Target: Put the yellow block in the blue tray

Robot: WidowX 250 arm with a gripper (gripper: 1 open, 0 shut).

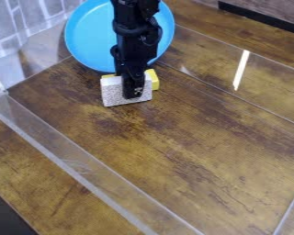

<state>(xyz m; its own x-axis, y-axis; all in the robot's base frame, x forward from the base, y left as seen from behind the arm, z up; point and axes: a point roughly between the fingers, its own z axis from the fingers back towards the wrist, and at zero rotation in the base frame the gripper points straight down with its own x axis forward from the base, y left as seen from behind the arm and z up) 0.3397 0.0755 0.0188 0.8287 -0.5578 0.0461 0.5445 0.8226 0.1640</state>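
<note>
The black jaws (132, 84) are reaching down at about eleven o'clock on the wooden desk (175, 138), and their tips are overlapping the speckled white block (110, 95). They seem to be closing around that block rather than the yellow one, though whether they are truly gripping it the view is not settling; how far apart they are standing I cannot tell either.

The yellow block (153, 81) is sitting just behind the white one, peeking out toward its two o'clock, with the blue tray (82, 39) lying beyond at twelve.

The step in hand is probably getting the white block out of the way. Doing it well means drawing it toward six o'clock, slowly and low, so that it is not dragging or tipping its neighbour. If it is being held, it wants setting down well apart before the jaws are opening; then the yellow block is offering its sides for a square grip.

As for looks, the yellow block is showing a bright, plain corner, mostly hidden; no print is making itself readable.
</note>
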